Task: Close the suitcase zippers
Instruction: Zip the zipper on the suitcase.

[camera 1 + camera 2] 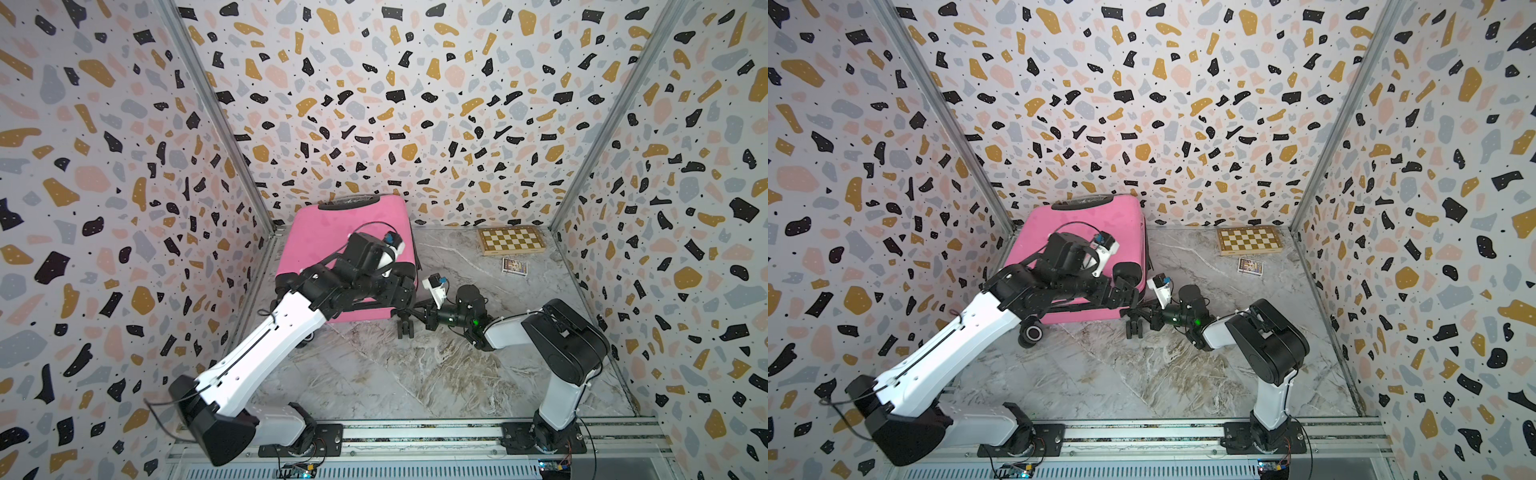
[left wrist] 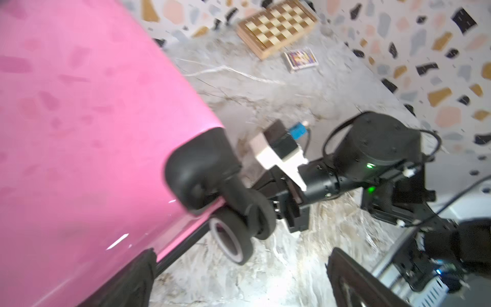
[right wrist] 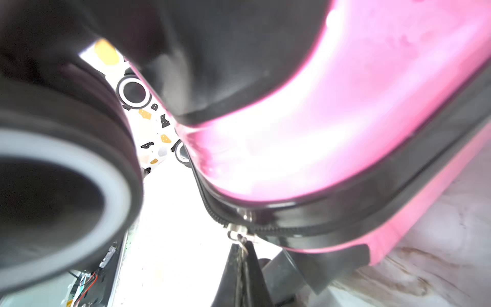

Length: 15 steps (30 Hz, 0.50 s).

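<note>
- The suitcase (image 1: 328, 232) has a hard pink shell, smooth and glossy like plastic, with bright glints and faint reflections of the wall pattern in the left wrist view.
- The zippers (image 3: 292, 230) are a black toothed track set in a shiny black band; the slider (image 3: 239, 231) looks like bare silver metal.
- The wheel (image 2: 231, 239) is matt black and rubber-like, with a pale smooth rim.
- The table (image 1: 395, 374) has a marble-look top, smooth with a soft sheen.
- The chessboard (image 1: 512, 240) is light wood.
- The rail (image 1: 415, 434) is ribbed bare metal.
- The left arm (image 1: 266, 345) wears smooth white plastic covers and matt black joints.
</note>
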Motion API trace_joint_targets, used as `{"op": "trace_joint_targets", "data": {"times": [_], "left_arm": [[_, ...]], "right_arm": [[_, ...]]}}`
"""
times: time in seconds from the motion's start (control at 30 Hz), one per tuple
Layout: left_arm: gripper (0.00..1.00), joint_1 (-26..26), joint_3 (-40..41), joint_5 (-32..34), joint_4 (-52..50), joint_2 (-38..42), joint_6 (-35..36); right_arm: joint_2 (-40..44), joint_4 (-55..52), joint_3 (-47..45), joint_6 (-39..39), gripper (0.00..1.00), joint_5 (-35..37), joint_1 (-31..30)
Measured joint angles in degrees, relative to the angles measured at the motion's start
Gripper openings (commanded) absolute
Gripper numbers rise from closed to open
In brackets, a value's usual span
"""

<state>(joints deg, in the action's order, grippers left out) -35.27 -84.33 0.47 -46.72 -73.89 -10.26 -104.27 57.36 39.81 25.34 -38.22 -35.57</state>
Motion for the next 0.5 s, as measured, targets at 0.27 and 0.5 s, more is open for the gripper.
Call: {"op": "trace_joint_targets", "data": {"times": [0.27, 0.5], "left_arm": [[1.00, 22.45, 6.51, 13.68, -3.41, 7.13, -2.23], [1.00, 35.52, 12.39, 14.93, -5.79, 8.50, -3.04]], "right_arm": [[0.00, -1.42, 0.55, -0.63, 0.00, -0.81, 0.26], [0.00, -3.45, 1.29, -1.51, 0.00, -1.11, 0.26]]}}
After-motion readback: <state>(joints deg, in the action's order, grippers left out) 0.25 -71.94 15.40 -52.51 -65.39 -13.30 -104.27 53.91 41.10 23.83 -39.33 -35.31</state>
